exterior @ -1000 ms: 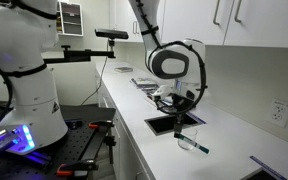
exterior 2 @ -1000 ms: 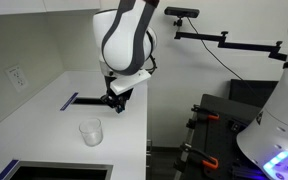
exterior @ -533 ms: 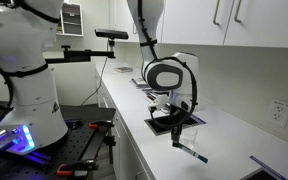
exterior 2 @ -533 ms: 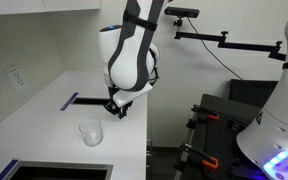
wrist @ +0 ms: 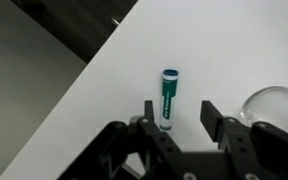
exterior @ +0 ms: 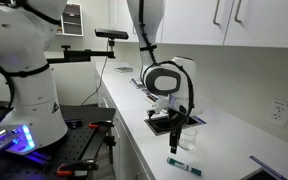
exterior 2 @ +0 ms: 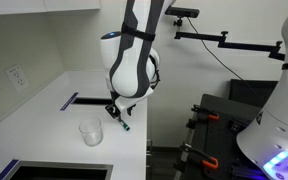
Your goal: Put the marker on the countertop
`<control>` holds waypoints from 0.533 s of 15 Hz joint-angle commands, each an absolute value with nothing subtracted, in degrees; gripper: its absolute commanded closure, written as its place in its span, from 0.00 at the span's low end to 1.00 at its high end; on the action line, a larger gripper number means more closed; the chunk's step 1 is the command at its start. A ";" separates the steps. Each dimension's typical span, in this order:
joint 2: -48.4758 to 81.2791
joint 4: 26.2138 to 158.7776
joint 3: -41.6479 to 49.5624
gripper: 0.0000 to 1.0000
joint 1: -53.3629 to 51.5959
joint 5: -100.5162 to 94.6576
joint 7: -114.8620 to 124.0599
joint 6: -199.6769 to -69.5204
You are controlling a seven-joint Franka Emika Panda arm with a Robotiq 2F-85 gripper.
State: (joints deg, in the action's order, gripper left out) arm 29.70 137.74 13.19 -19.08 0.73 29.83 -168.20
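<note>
The slim teal-green marker [wrist: 168, 95] lies flat on the smooth white counter [wrist: 219, 45] near the clear glass cup [wrist: 275, 106] — the black tool [wrist: 180, 117] hovers by that cup, jaws wide, holding nothing.

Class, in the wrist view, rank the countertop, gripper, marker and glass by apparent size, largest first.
1. countertop
2. gripper, enlarged by its nearness to the camera
3. marker and glass: unsure, since the picture's edge cuts off the glass

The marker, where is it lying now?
In the wrist view the marker lies flat on the countertop, below the open gripper, left of the glass.
</note>
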 commanded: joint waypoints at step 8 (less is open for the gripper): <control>11.79 139.55 -6.65 0.00 -0.27 19.57 11.48 -156.73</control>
State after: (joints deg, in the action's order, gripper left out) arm 17.18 138.19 -2.93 -3.90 15.15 17.66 -162.60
